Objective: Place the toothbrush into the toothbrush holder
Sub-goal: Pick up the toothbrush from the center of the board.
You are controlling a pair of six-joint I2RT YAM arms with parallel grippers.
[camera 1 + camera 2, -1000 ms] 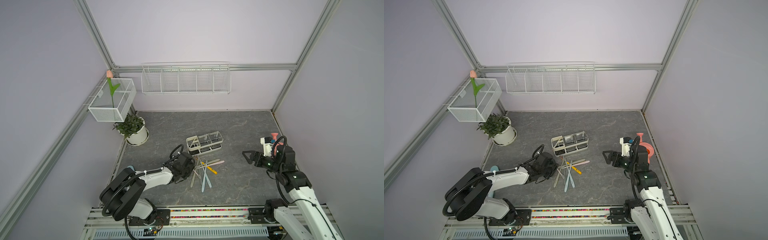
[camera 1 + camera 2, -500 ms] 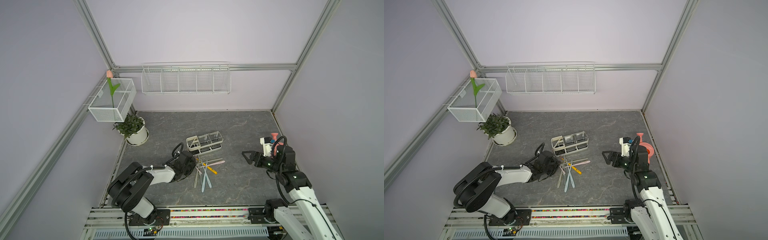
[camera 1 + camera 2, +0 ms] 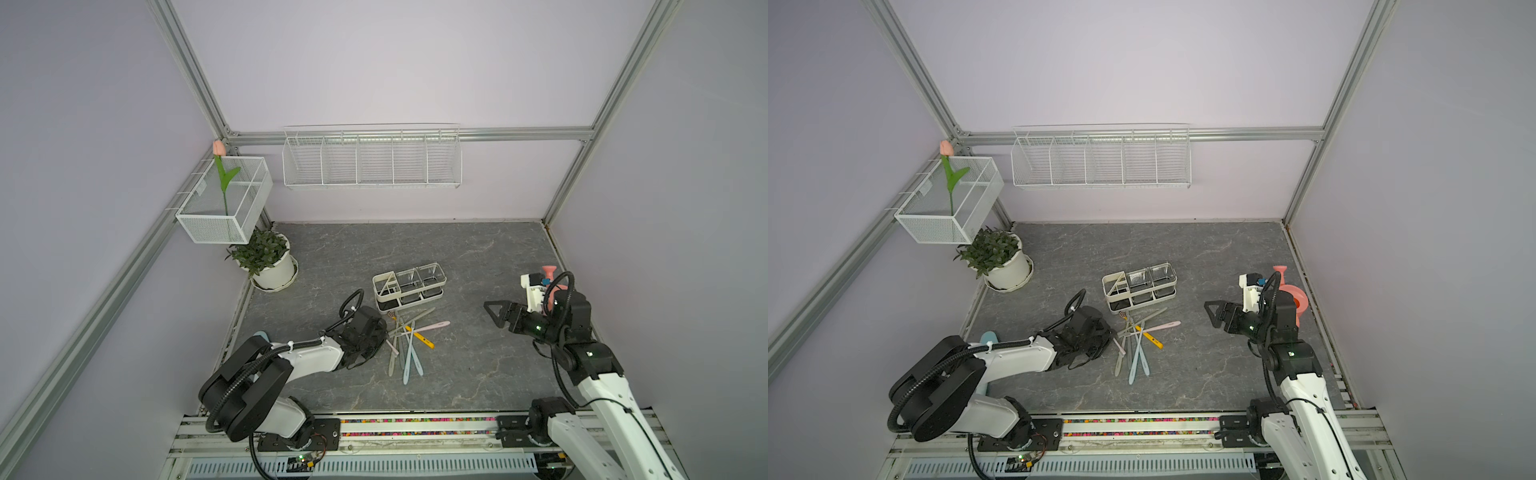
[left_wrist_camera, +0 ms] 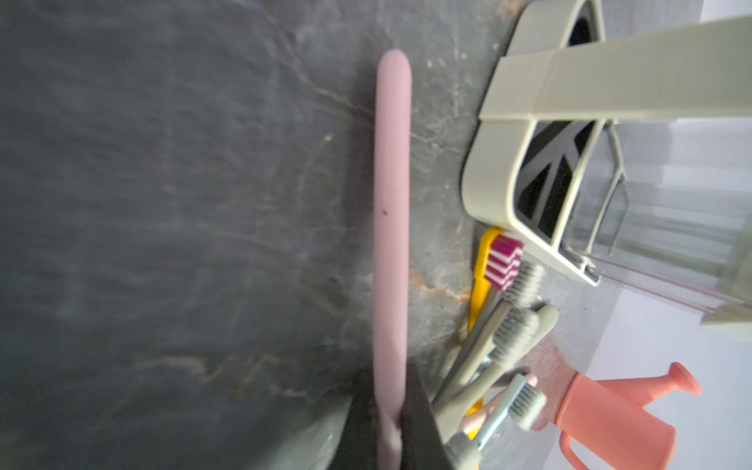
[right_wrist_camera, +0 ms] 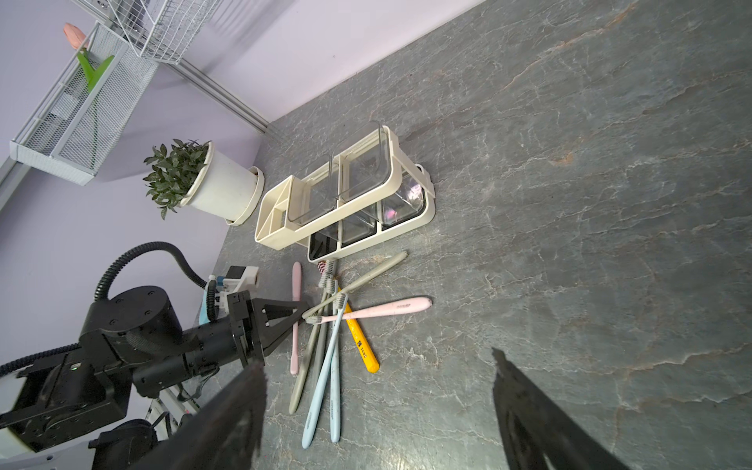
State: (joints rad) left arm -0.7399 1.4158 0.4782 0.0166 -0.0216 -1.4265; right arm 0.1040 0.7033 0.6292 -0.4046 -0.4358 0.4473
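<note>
Left tool (image 4: pixel 390 423) pinched fully shut on the slim pale-pink plastic toothbrush (image 4: pixel 391 183), roughly mid-length. The long rounded handle end sticks out ahead of the jaws, and the brush looks flat on the grey marbled desk (image 3: pixel 478 257). It sits just beside a crossed pile of other toothbrushes (image 5: pixel 333 325), near the cream-white three-section toothbrush holder (image 5: pixel 276 242), and is not in it yet. Probably light, stiff and smooth, so it could swivel in a narrow pinch. A mid-handle hold seems sensible, then tip it upright over the cream divided bin. Right tool (image 3: pixel 494 312) is wide open, empty and well apart.
</note>
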